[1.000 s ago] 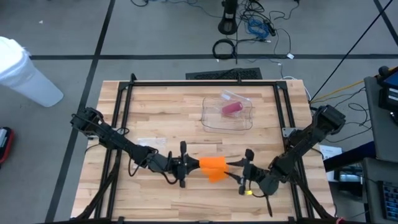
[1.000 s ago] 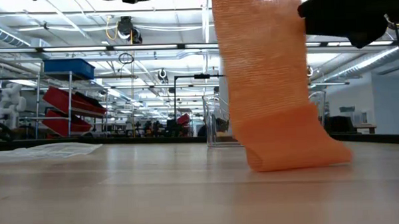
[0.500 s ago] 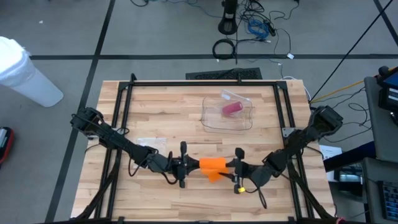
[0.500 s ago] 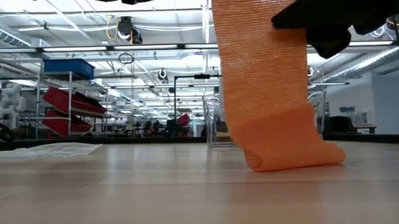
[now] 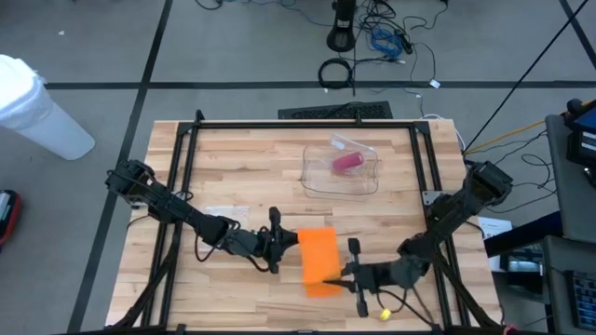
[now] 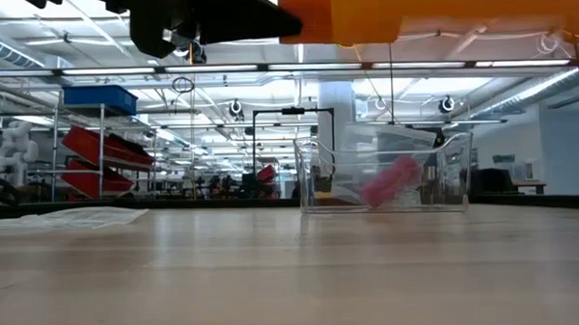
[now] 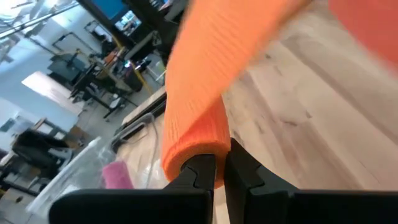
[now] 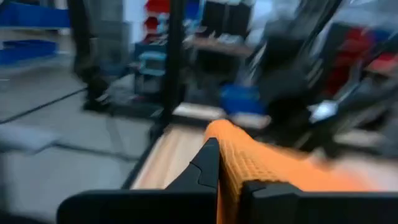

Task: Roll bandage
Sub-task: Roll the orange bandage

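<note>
The orange bandage (image 5: pixel 319 262) is stretched out nearly level above the table, between my two grippers. In the low view the bandage (image 6: pixel 458 7) runs along the top, well clear of the wood. My left gripper (image 5: pixel 291 240) is shut on its far end, coming from the table's left. My right gripper (image 5: pixel 341 275) is shut on its near end, coming from the right. The left wrist view shows the bandage (image 7: pixel 205 93) running away from the left gripper (image 7: pixel 219 171). The right wrist view shows the right gripper (image 8: pixel 230 177). My left gripper pinches the bandage's far end at its folded-over edge (image 7: pixel 199 149) between its two fingers. The fingers lie about level and come from the table's left. That end is lifted clear of the table. My right gripper pinches the bandage's near end (image 8: pixel 233 155) between its two fingers, about level, from the table's right. How many layers it has cannot be told. The strip runs from it to the other gripper, clear of the table.
A clear plastic container (image 5: pixel 341 167) with a pink roll (image 6: pixel 387 183) inside stands at the far middle of the table. A sheet of white paper (image 5: pixel 219 216) lies near the left arm. A black frame (image 5: pixel 298 124) borders the tabletop.
My right gripper has moved in from the right, shut on the bandage's lower end, and carried it up and toward the near edge. The bandage hung from my left gripper with its lower end on the table. It now spans level between both grippers.
</note>
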Motion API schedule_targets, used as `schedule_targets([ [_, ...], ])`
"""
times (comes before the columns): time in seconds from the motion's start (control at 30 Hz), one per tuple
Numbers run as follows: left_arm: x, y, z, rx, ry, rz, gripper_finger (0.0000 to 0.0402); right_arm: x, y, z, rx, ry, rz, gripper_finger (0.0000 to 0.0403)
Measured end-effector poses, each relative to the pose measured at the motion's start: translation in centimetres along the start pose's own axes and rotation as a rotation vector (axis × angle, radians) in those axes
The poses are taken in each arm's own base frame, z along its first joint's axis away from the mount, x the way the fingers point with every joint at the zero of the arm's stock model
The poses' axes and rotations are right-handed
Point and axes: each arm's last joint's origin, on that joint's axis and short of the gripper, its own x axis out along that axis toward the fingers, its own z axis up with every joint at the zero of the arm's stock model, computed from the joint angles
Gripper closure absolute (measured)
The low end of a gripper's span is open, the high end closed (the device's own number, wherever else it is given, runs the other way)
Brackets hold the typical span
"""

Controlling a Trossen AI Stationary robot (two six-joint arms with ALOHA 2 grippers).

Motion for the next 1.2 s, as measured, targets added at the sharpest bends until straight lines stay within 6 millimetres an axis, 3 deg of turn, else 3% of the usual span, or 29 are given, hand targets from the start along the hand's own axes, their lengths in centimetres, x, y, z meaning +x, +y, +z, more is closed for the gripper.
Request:
schedule_targets([
  [0.1,0.0,-0.2,0.0,0.004,-0.022,-0.046,0.0391,-0.3,-0.2,3.4,-0.109,-0.029,-0.088,0.0403],
  [0.23,0.0,-0.4,0.1,0.012,-0.049,-0.107,0.0391,-1.1,-2.0,7.1,-0.175,-0.015,-0.159,0.0403],
  [0.43,-0.1,-0.4,0.1,0.032,-0.063,-0.123,0.0391,-1.1,-5.0,8.3,-0.095,0.046,-0.183,0.0403],
  [0.63,0.2,0.4,0.0,-0.057,0.019,0.03,0.0391,0.5,-5.0,6.9,-0.005,0.074,-0.085,0.0403],
  [1.0,0.3,1.0,-0.2,-0.088,0.083,0.159,0.0391,1.5,-0.5,2.3,0.081,0.182,0.021,0.0403],
  [1.2,0.2,0.9,0.2,-0.105,0.038,0.138,0.0391,2.6,0.3,-0.5,0.102,0.253,0.003,0.0403],
])
